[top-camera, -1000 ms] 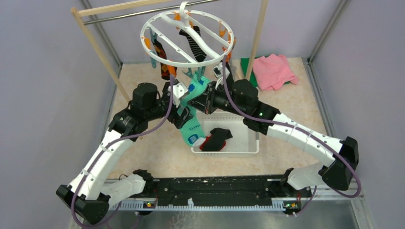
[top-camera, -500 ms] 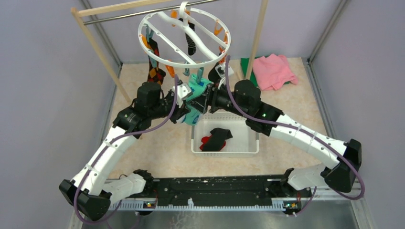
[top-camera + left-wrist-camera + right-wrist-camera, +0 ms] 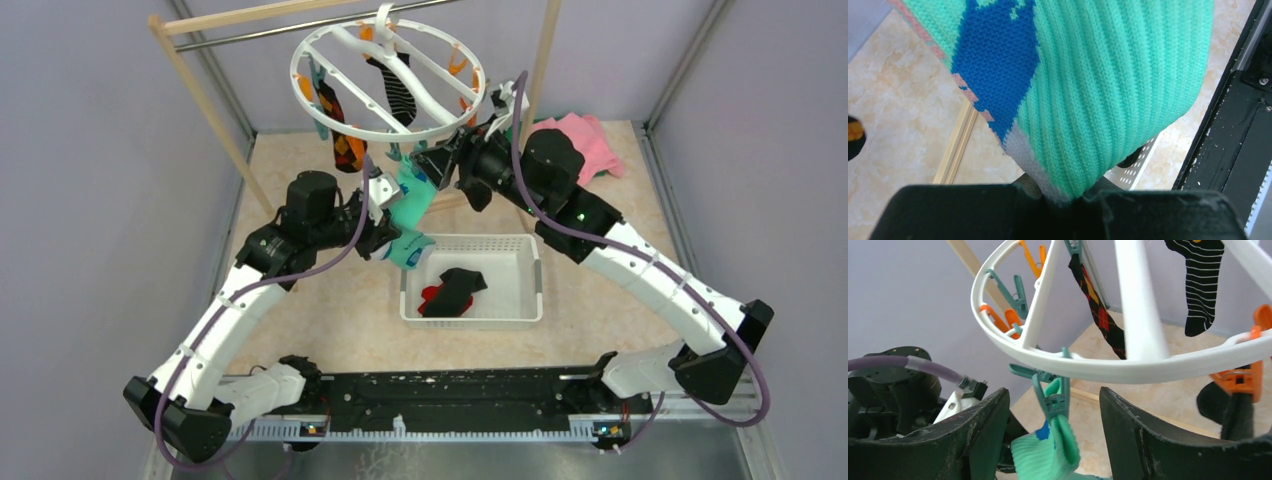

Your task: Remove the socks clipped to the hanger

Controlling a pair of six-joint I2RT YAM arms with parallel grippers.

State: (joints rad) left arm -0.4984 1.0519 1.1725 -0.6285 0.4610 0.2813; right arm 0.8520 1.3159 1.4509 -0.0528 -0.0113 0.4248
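Observation:
The white ring hanger hangs from the rack. An argyle sock and a striped sock are clipped to it. A teal sock hangs from a teal clip on the near rim. My left gripper is shut on this sock's lower part, and the knit fills the left wrist view. My right gripper stands open just under the ring, one finger on each side of the clip and the sock's top, touching neither. A dark sock hangs from an orange clip.
A white slotted basket sits below the hanger and holds a black sock and a red one. Pink cloth lies at the back right. Wooden rack legs flank the hanger.
My left gripper closed on the teal sock's lower part and stayed almost in place. My right gripper opened and drew back up to the right, under the ring.

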